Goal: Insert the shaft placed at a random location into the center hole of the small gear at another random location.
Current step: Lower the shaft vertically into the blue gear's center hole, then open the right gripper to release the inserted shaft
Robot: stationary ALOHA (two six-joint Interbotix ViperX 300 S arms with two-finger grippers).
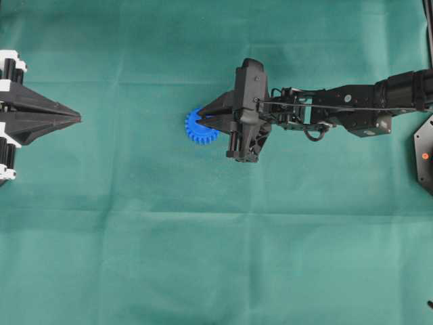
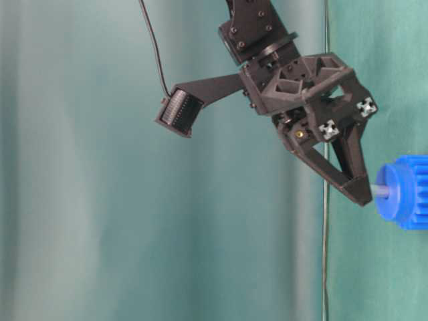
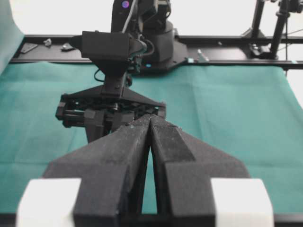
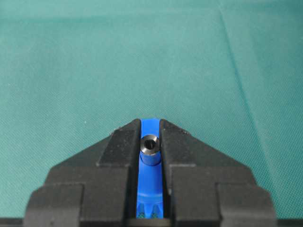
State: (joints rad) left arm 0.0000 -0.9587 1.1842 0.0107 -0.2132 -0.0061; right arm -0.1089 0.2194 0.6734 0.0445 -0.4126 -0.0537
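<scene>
Risk lies in the right fingers (image 4: 118,151), pinching the shaft (image 4: 150,144) over the small gear (image 1: 198,130): slight tilt jams it at the center hole, while the left fingers (image 3: 142,142) sit closed, empty.

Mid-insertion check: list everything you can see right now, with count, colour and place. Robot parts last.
shaft: one, silvery-grey, pinched between the right claw's fingers, its end meeting the gear's hub in the table-level view; depth in the hole cannot be told
small gear: one, bright blue, lying on the cloth left of centre in the overhead view, partly under the right claw
cloth: one, green, covering the table
black plate: one, black with an orange dot, right edge of the overhead view
left claw: one, black, shut and empty, at the left edge
right claw: one, black, shut on the shaft, over the gear
</scene>
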